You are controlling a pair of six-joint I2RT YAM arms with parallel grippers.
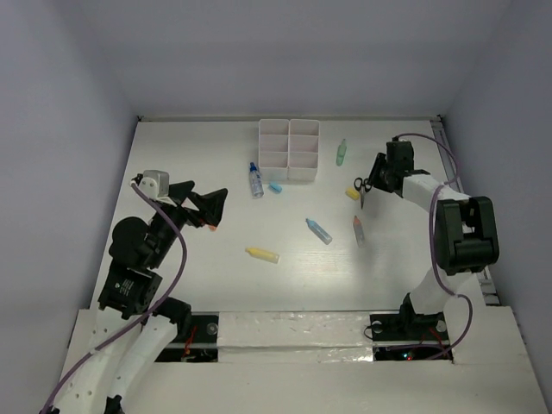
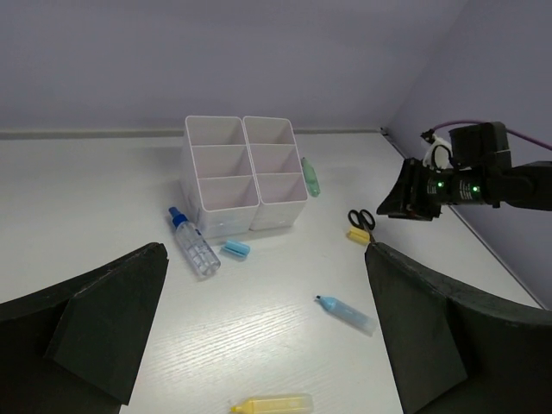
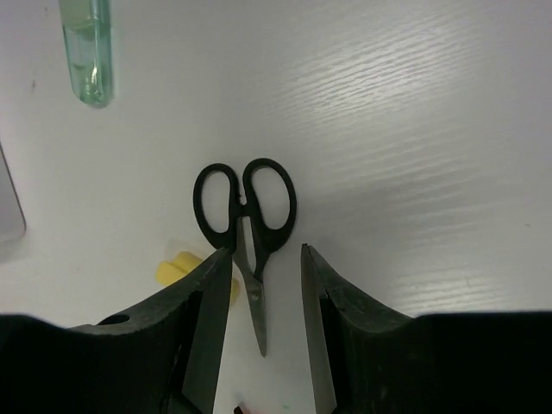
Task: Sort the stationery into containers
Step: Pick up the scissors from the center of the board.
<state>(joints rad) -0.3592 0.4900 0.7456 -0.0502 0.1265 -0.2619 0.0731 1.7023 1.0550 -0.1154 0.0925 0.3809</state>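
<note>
- The right gripper (image 3: 266, 267) is hanging open — its fingers (image 3: 203, 332) are close to the black scissors (image 3: 248, 226).
- The left gripper (image 2: 267, 332) is hanging wide open over the table (image 2: 285, 285).

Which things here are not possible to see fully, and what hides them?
Right wrist view: small yellow item, half hidden behind a finger of the right gripper, beside the scissors.
Right wrist view: green marker, cut off by the top edge.
Left wrist view: yellow marker, cut off by the bottom edge.
</note>
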